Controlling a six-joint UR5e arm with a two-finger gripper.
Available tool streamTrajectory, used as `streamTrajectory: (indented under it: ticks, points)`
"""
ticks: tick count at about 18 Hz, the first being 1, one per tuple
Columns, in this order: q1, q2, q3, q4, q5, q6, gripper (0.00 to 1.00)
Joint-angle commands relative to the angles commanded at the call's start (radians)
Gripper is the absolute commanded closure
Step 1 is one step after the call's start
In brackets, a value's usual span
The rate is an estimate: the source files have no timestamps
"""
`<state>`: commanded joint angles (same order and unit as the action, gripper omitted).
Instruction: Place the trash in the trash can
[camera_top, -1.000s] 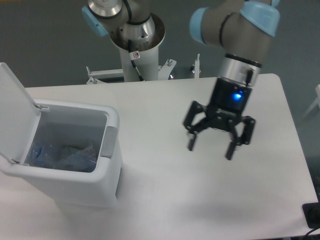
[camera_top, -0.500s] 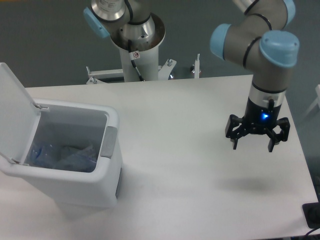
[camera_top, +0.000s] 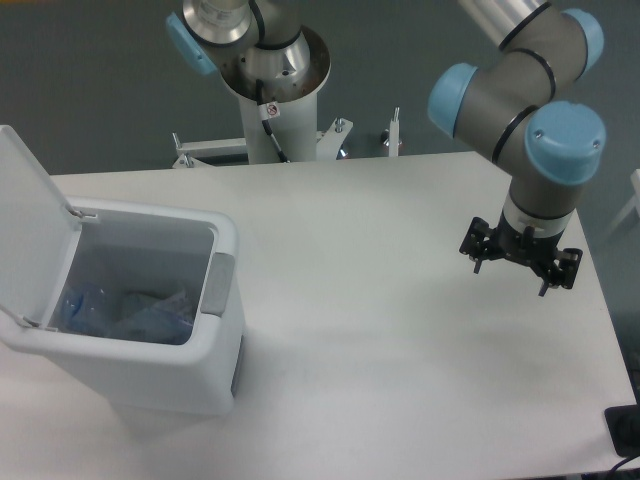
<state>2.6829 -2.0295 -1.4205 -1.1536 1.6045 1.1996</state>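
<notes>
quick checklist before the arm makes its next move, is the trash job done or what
1. Trash can lid open: ok, flipped up at the left.
2. Trash inside the can: ok, crumpled bluish-clear plastic lies at the bottom; separate items cannot be told apart.
3. Trash left on the table: ok, none visible.
4. Gripper empty: ok, fingers spread, nothing between them.
5. Gripper clear of the can: ok, it hangs over the table's right side, far from it.

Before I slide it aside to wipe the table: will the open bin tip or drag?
The bin looks like thin, light plastic, so it should slide easily. Its raised lid adds height at the left, so push low. The contents seem crumpled and light.
</notes>
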Motion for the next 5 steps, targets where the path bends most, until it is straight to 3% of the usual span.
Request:
streamTrajectory:
  ticks: [5]
  points:
    - [-0.002,-0.002,-0.006,0.015,0.002,-0.002,0.0]
